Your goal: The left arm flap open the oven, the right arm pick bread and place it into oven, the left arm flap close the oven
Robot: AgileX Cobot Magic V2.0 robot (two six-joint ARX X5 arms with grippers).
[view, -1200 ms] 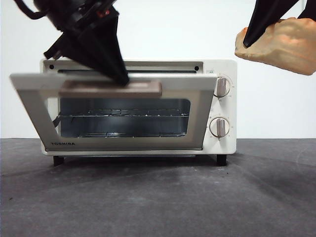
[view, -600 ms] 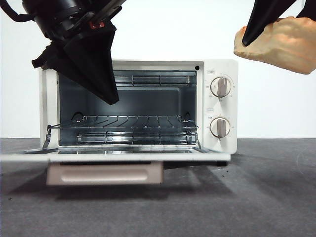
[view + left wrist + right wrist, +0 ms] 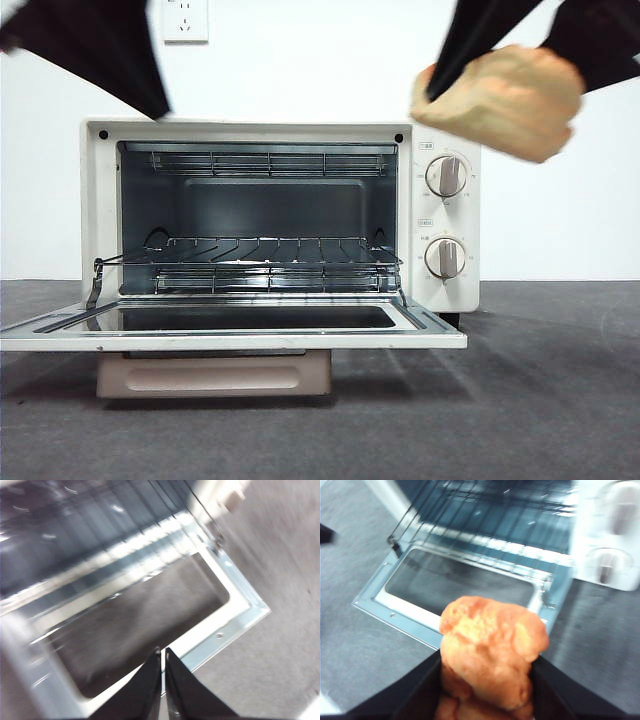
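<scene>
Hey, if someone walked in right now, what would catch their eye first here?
The oven sits mid-table with its door dropped flat open, wire rack bare. Above its knobs, the right gripper holds the bread in the air. The left gripper, shut and empty, hangs over the open door.

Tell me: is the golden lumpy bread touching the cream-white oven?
Apart. Front view: the bread hangs in the right gripper, above the oven.

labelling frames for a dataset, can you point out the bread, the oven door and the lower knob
bread (image 3: 505, 100): front view, middle of the loaf's side.
oven door (image 3: 430, 330): front view, bare right frame of the dropped-open door.
lower knob (image 3: 445, 258): front view, centre of the dial.
</scene>
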